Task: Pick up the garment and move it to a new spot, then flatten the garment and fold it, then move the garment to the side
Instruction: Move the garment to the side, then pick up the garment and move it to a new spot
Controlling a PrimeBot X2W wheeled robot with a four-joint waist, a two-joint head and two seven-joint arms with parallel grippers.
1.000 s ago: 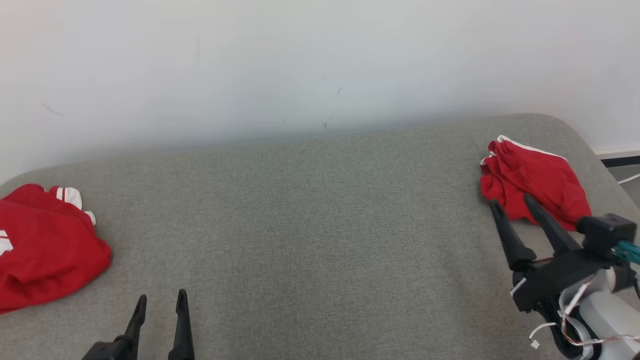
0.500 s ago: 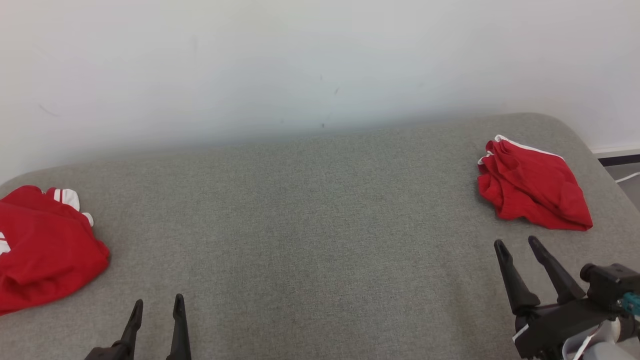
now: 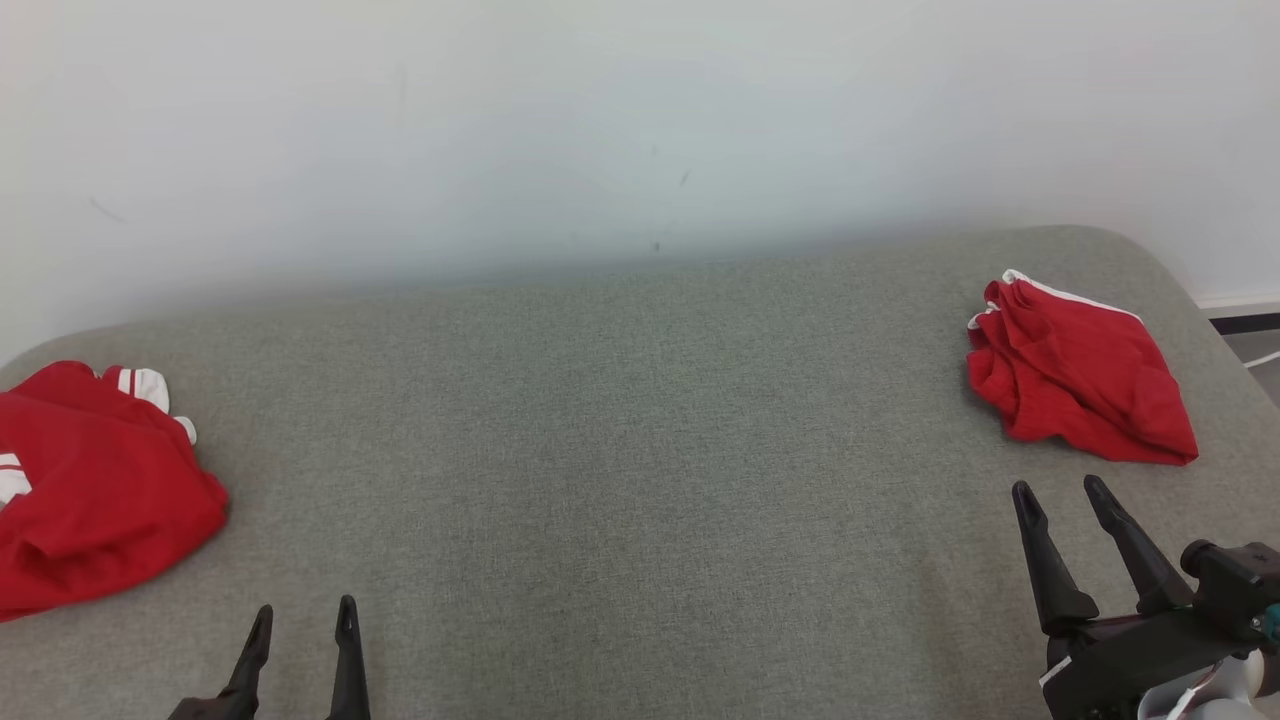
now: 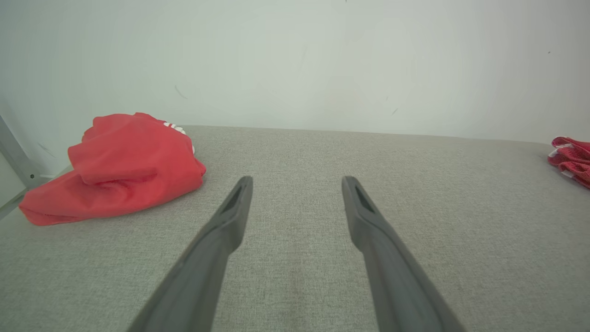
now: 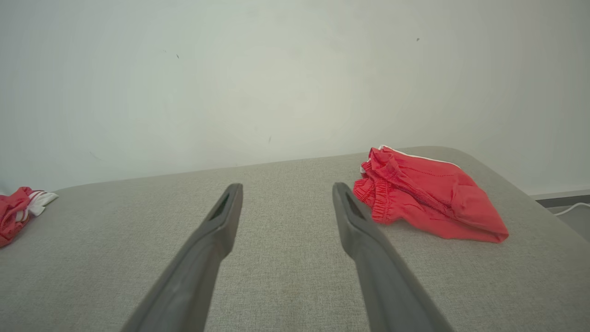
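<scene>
Grey fabric-topped counter [image 3: 640, 470] against a white wall [image 3: 600, 110] w/ a few faint scuffs. L hand [image 3: 305, 608] sits at bottom-left of head view, spread wide w/ nothing in it, tips over bare counter. L wrist view agrees: both fingers [image 4: 221, 230] well apart, only grey fabric in the gap.

R hand [image 3: 1058, 488] is at bottom-right, also spread fully and empty. Its tips point up-view toward the folded red garment [image 3: 1085, 385] but stay clear of it, w/ a strip of bare counter btwn. That garment lies near the counter's far-right rounded corner. It has white trim along the far edge, and R wrist view shows a gathered elastic band on its left side; there it sits just right of the R fingers, not touching.

Crumpled red garment [image 3: 100, 480] w/ white stripes lies at the counter's left edge, partly cut by the frame, apart from L hand. Wide bare counter separates the two garments. White cable [image 3: 1262, 357] shows past the right corner.
</scene>
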